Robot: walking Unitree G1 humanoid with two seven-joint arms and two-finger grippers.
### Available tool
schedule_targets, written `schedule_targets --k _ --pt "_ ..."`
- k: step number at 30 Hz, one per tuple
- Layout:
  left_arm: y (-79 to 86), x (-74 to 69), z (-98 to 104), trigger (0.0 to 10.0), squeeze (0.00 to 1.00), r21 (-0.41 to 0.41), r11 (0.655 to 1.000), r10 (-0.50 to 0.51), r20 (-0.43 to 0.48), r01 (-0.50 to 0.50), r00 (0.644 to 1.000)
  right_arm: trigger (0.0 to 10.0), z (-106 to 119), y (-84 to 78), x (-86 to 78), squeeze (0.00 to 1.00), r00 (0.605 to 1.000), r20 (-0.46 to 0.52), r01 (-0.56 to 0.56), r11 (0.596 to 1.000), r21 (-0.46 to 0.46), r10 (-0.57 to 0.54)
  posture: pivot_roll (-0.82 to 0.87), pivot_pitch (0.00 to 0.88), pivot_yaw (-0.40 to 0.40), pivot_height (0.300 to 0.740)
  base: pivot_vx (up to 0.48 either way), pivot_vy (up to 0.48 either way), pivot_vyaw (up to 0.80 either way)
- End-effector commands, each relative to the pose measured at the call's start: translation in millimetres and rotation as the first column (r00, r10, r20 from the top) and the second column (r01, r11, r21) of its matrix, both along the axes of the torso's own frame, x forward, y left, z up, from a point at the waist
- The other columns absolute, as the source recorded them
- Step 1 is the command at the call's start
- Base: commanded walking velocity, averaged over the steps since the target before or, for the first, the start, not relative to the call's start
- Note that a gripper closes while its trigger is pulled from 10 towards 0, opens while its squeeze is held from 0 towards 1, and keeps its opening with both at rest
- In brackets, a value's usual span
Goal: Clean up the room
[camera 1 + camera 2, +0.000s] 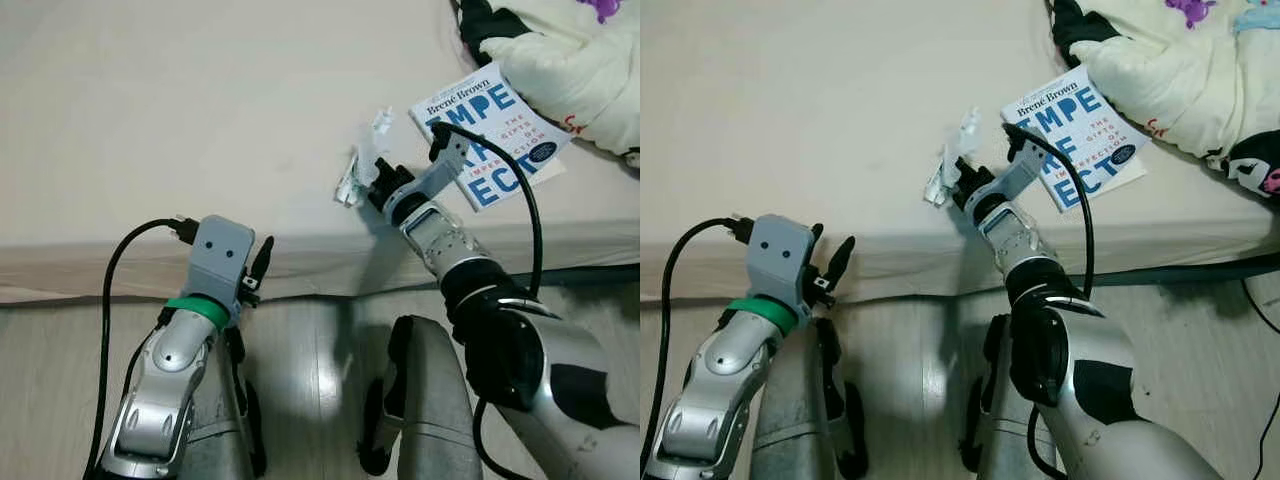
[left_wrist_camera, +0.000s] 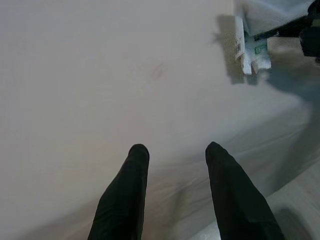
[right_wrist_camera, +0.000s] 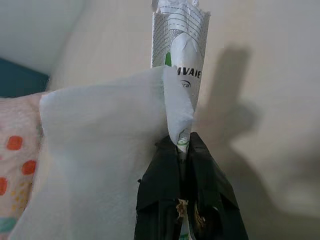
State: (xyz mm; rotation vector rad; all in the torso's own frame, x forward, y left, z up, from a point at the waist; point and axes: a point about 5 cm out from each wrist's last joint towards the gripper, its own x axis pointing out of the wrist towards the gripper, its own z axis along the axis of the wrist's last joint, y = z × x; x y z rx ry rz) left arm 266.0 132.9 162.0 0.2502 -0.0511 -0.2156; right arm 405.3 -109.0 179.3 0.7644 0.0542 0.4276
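A: Right gripper (image 3: 184, 145) — jaws clenched on the wrapper (image 1: 362, 160), frame centre above the bed (image 1: 200, 120)?

B: Yes. Lift it straight, avoid the book (image 1: 490, 130). Left gripper (image 2: 175, 155) — jaws released, lower left.

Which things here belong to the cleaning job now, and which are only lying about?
Job in hand:
- right tool, shut on the crumpled wrapper with a white tissue
- bed, being cleared

Lying about:
- book
- patterned blanket
- left tool, open, idle
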Motion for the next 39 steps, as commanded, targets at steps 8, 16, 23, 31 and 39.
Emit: schedule_targets --k 8,16,23,31,39 --pt "-8.8 14.2 4 10.0 0.0 -0.048 0.999 0.016 0.018 -0.015 1.0 6.1 28 11.7 -10.1 0.0 0.927 0.348 -0.074 0.979 -0.188 0.137 0.14 0.263 0.023 0.535 0.0 0.0 0.0" --pt "-16.7 18.9 15 10.0 0.0 -0.094 0.996 0.011 0.065 -0.005 0.998 10.0 16 0.0 -30.9 0.0 0.883 0.467 0.155 0.913 -0.377 0.043 0.09 0.194 0.009 0.535 0.0 0.0 0.0" --pt "-10.5 25.1 19 10.0 0.0 -0.187 0.981 0.061 0.08 -0.045 0.995 10.0 -6 -36.0 -64.1 0.0 0.817 0.574 0.43 0.72 -0.544 -0.054 0.02 0.089 -0.022 0.535 0.0 0.0 0.0" --pt "-13.3 33.4 20 10.0 0.0 -0.241 0.968 0.09 0.081 -0.068 0.993 10.0 -1 -60.0 -69.3 0.0 0.774 0.622 0.539 0.639 -0.549 -0.118 0.0 0.04 -0.034 0.555 0.0 0.0 0.0" --pt "-13.0 38.8 25 10.0 0.0 -0.161 0.984 0.099 0.149 -0.074 0.984 10.0 3 -61.2 -73.0 0.0 0.746 0.648 0.594 0.593 -0.544 -0.153 0.0 0.013 -0.032 0.585 0.0 0.0 0.0"
